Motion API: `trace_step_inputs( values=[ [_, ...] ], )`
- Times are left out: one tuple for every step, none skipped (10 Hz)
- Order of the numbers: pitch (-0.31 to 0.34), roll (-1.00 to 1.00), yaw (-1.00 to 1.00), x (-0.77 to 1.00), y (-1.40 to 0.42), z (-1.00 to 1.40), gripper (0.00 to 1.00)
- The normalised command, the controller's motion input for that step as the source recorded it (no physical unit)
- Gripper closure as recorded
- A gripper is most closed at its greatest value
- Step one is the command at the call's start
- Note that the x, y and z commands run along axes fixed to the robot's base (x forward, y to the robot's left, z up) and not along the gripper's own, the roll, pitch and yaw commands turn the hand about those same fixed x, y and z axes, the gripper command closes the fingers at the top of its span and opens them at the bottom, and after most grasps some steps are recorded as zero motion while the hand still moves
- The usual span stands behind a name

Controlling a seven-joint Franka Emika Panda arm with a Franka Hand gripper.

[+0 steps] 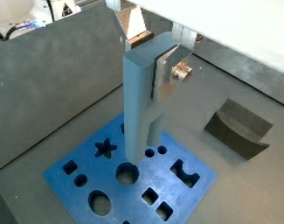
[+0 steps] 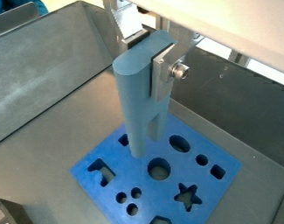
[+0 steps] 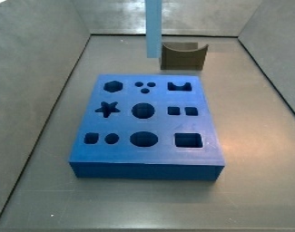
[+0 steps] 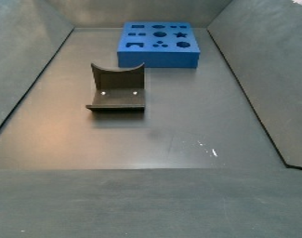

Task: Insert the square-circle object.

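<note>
My gripper (image 1: 151, 54) is shut on the top of the square-circle object (image 1: 142, 105), a tall pale-blue piece that hangs upright. A silver finger (image 1: 168, 74) presses its side, and both wrist views show the grip (image 2: 150, 52). The object's (image 2: 142, 101) lower end is over the flat deep-blue board (image 2: 208, 188), near its middle holes; I cannot tell whether they touch. In a side view the object (image 3: 153, 27) comes down from the top edge above the board (image 3: 143, 159), with the gripper out of frame. In the other side view only the board (image 4: 160, 58) and a dark brown block show.
A dark brown U-notched block (image 3: 182, 56) stands behind the board; it also shows in a wrist view (image 1: 238, 131) and in a side view (image 4: 116, 88). Grey bin walls (image 2: 51, 79) enclose the floor on all sides.
</note>
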Motion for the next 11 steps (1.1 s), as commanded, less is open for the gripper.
trace_step_inputs(
  values=[
    [-0.044,0.00,-0.30,-0.23,-0.42,-0.23,1.00],
    [-0.037,0.02,-0.81,0.00,-0.46,-0.37,1.00],
    [-0.036,0.01,-0.93,0.00,-0.31,-0.40,1.00],
    [-0.036,0.01,-0.93,0.00,-0.31,-0.41,1.00],
    [-0.056,0.02,-0.90,0.00,-0.32,-0.45,1.00],
    [-0.063,0.08,-0.80,0.00,-0.34,-0.48,1.00],
    [-0.067,0.25,-0.71,0.00,-0.26,-0.26,1.00],
    [-0.081,0.45,-0.63,-0.05,-0.17,-0.05,1.00],
    [-0.057,0.49,-0.62,-0.13,-0.11,0.00,1.00],
    [-0.043,0.47,-0.62,-0.14,-0.13,0.00,1.00],
    [0.000,0.34,-0.72,-0.06,-0.21,-0.02,1.00]
  ],
)
